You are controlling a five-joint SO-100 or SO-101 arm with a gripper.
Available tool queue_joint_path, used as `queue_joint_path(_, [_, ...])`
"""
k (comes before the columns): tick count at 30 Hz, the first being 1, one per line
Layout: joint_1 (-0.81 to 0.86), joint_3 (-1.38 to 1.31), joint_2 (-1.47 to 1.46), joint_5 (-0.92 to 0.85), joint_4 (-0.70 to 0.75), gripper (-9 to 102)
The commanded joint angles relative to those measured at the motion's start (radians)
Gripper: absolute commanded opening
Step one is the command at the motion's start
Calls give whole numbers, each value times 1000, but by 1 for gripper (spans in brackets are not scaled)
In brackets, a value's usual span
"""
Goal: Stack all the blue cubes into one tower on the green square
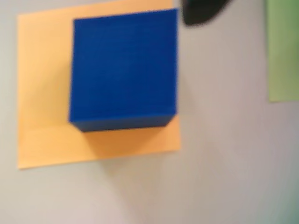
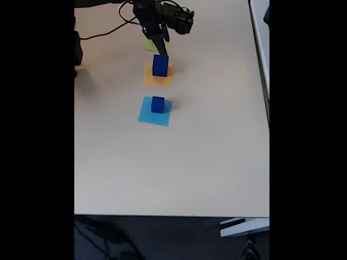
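smaller blue cube [image 2: 158,104] on light-blue square [image 2: 155,111], fixed view

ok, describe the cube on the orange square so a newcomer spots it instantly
On the pale table, three paper squares run in a line from the arm. The middle one is the orange square, and the larger blue cube stands on it, bulkier than the smaller cube on the light-blue square.

A pale beige table [image 2: 179,162] takes up most of the fixed view, evenly lit and matte. Below its near edge lies dark floor [image 2: 162,238] — with a light metal bar [image 2: 244,227] at lower right. Along the right edge runs a second tabletop's pale rim [image 2: 260,38].
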Motion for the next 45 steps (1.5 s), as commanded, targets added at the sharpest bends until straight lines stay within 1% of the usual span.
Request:
queue_joint_path(1, [-84, -100, -26, 132, 38, 31])
queue_joint_path(8, [-212, -63, -97, 388, -3, 31])
queue_joint_path(11, [-249, -63, -133, 466, -14, 32])
queue_joint_path(21, [-341, -74, -245, 650, -66, 31])
queue_joint_path(28, [-370, -77, -285, 699, -89, 31])
queue_joint_path(37, [-385, -97, -354, 699, -135, 31])
queue_joint_path(45, [-388, -95, -371, 689, -147, 30])
